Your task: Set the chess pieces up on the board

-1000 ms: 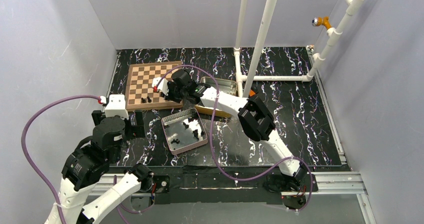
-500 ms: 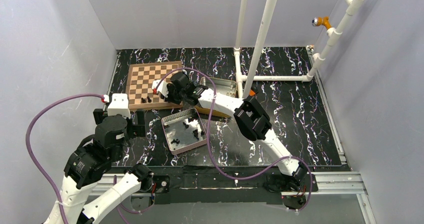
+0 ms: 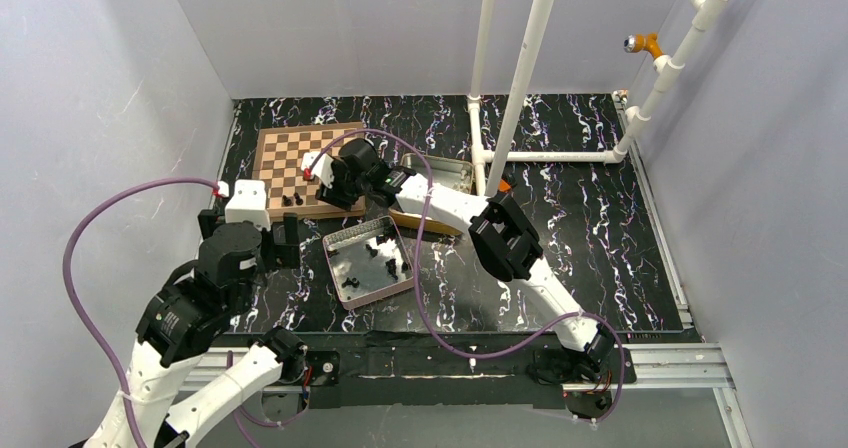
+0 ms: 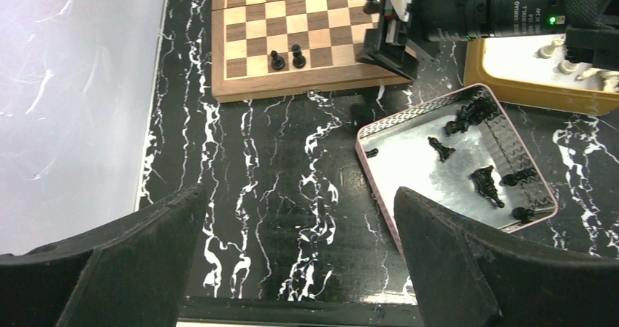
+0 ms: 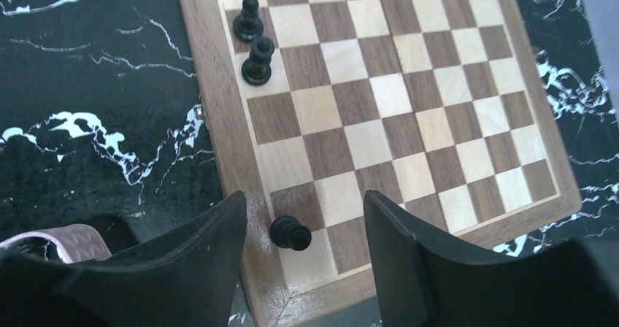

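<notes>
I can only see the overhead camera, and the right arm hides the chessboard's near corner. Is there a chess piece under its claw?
Observer: Yes. Its wrist camera shows a black piece standing on the board, between the open fingers of the right gripper and touching neither.
Operator: And that yellowish box half hidden under the arm?
Observer: The left wrist camera shows pale pieces sitting in that gold tin.
</notes>
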Robot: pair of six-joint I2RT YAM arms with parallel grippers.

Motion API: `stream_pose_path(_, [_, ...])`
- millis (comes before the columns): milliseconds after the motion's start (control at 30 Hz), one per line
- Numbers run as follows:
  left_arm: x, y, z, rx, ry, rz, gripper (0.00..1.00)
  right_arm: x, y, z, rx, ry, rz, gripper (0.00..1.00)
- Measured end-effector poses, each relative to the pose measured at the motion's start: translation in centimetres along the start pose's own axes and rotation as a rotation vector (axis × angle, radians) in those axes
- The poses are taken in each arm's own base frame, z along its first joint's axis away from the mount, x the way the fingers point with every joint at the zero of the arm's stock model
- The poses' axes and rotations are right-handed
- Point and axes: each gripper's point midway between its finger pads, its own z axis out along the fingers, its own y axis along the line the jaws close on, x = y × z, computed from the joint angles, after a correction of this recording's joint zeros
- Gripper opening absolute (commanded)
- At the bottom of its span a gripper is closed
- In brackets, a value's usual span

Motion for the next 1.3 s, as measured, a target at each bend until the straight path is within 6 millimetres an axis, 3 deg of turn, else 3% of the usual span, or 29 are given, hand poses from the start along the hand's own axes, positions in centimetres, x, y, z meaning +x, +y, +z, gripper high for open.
stream_pose_path(100, [-0.2, -0.9, 0.5, 0.022, 0.01, -0.008, 0.99, -1.0, -0.6, -0.2, 0.002, -0.029, 0.021, 0.81])
stream_pose_path(267, [-0.7, -2.5, 1.5, 0.058, 0.03, -0.028, 0.99, -1.7, -1.2, -1.5, -0.051, -0.07, 0.078, 0.84])
stream_pose_path(433, [-1.4, -3.2, 3.7, 0.054, 0.106, -0.092, 0.99, -2.5, -2.3, -6.4, -0.125, -0.11, 0.133, 0.85])
stream_pose_path(600, [-2.2, -3.5, 6.5, 0.082, 0.176, -0.267, 0.99, -4.3, -2.9, -13.0, -0.191, -0.181, 0.134, 0.89])
stream_pose_path(767, [-2.2, -5.9, 10.1, 0.195, 0.261, -0.418, 0.99, -5.4, -1.4, -17.5, -0.249, -0.228, 0.068, 0.9])
stream_pose_path(900, [-1.0, -7.3, 13.0, 0.24, 0.361, -0.46, 0.92, -4.3, 1.2, -19.3, -0.321, -0.217, 0.04, 0.9])
stream_pose_path(1000, [0.9, -7.9, 15.7, 0.231, 0.461, -0.464, 0.79, -2.2, 3.3, -20.0, -0.37, -0.173, 0.05, 0.9])
stream_pose_path(1133, [3.4, -8.5, 18.6, 0.208, 0.575, -0.456, 0.71, -0.7, 4.4, -20.2, -0.389, -0.144, 0.066, 0.89])
stream_pose_path(1300, [4.3, -9.4, 22.0, 0.195, 0.637, -0.411, 0.65, 0.2, 5.3, -20.8, -0.4, -0.124, 0.088, 0.89])
